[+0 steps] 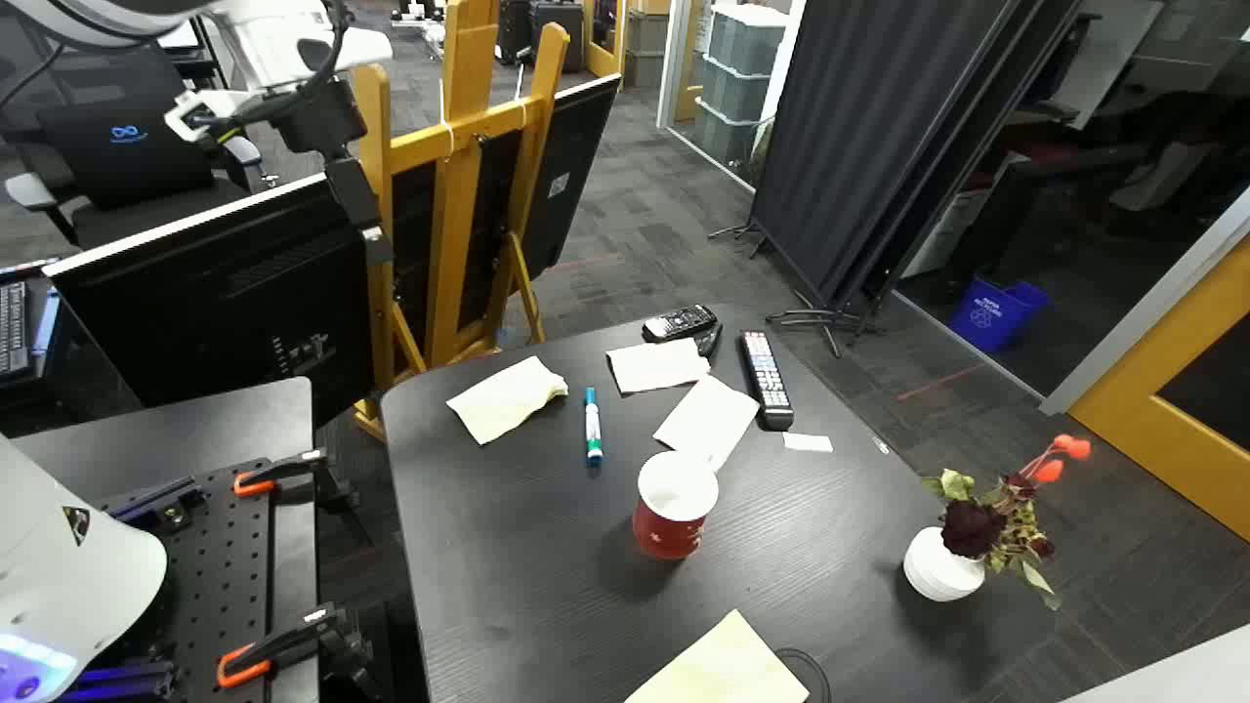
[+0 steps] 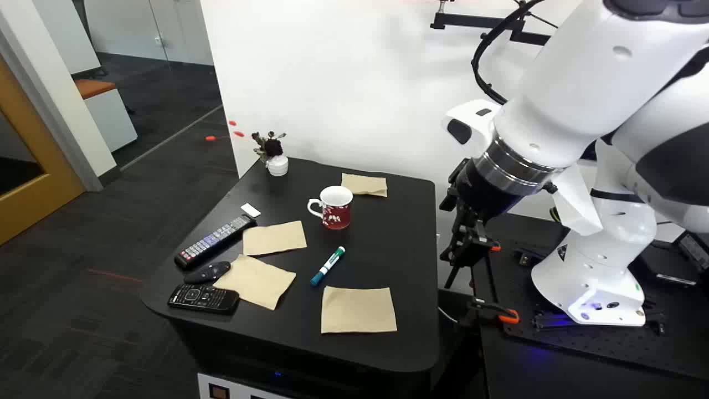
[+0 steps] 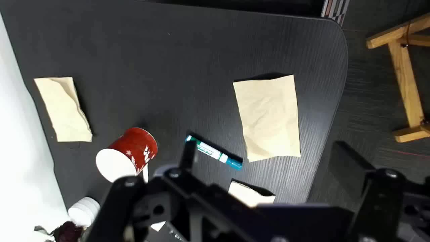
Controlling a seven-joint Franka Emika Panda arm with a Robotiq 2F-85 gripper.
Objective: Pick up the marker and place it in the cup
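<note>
The marker is a slim teal-blue and white stick lying flat on the black table, in both exterior views [image 1: 593, 427] [image 2: 328, 266] and in the wrist view [image 3: 213, 151]. The cup is red with a white rim and inside. It stands upright with its handle showing in an exterior view [image 2: 336, 215]; it also shows in an exterior view [image 1: 670, 532] and the wrist view [image 3: 139, 148]. My gripper [image 3: 269, 151] is open and empty, fingers wide apart, well above the table. In an exterior view the gripper [image 2: 453, 274] appears beside the table's robot-side edge. One finger partly covers the marker's end in the wrist view.
Several tan paper sheets [image 2: 359, 310] lie around the marker and cup. Two long remotes [image 2: 216, 241] [image 2: 204, 298] and a small dark device [image 2: 207, 272] lie at one edge. A white vase with flowers [image 1: 942, 566] stands at a corner. A white wall [image 2: 360, 88] borders the table.
</note>
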